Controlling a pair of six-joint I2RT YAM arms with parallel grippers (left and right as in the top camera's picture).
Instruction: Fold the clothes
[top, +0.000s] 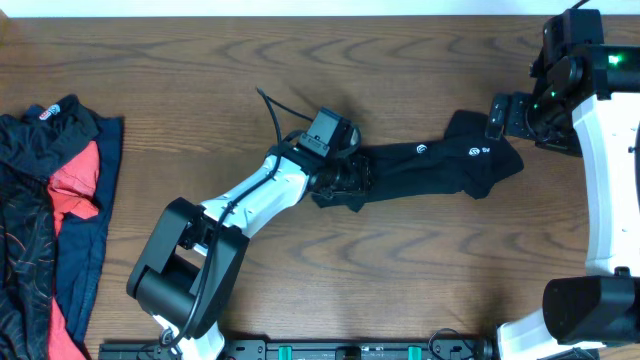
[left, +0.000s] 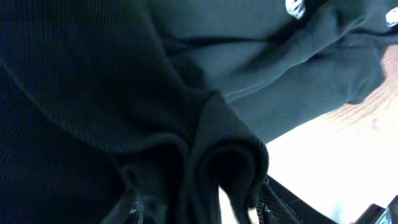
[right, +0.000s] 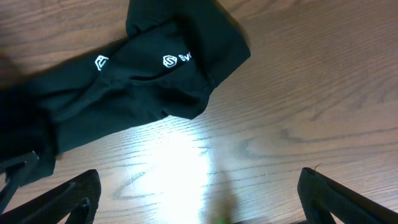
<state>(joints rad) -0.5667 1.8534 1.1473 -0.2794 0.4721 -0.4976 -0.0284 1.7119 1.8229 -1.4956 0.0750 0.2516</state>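
A plain black garment (top: 430, 165) with small white logo prints lies bunched in a long strip across the middle of the wooden table. My left gripper (top: 345, 178) is at its left end, opening on a bunched fold of the black fabric (left: 217, 155), which fills the left wrist view. My right gripper (top: 497, 118) is open and empty, just above the garment's right end. In the right wrist view the black garment (right: 149, 81) lies ahead of the spread fingers (right: 199, 199), with bare wood between them.
A pile of other clothes (top: 45, 210), black-patterned, red and navy, lies at the table's left edge. The wooden table (top: 420, 280) is bare in front of the garment. The right arm's white base (top: 610, 200) stands along the right edge.
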